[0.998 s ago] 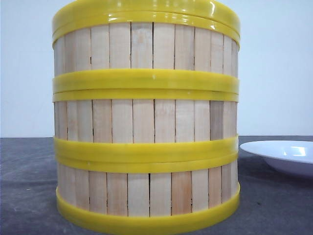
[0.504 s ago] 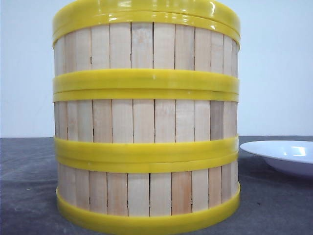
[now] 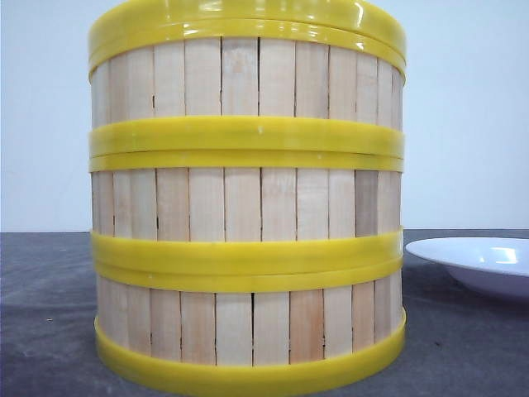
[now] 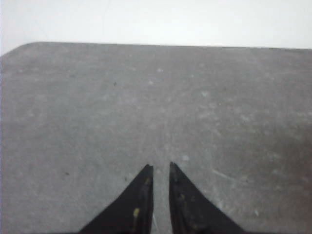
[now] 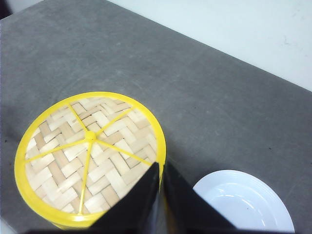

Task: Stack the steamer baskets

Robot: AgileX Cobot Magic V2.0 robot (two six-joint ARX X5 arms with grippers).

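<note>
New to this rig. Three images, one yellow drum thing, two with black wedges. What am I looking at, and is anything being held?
It is a two-armed table robot, and each picture comes from a different camera. The front view looks forward over the grey table. It shows three steamer baskets stacked in one column, with a white plate to the right, standing apart from them.

The other two cameras sit on the wrists, so the black wedges are gripper fingers. The left gripper is over bare table, its fingers nearly together with nothing between them. The right gripper looks down from above the stack at the woven, yellow-rimmed lid topping it, with the plate beside. Its fingers also look closed and empty.

So nothing is held, and the stack looks complete.
</note>
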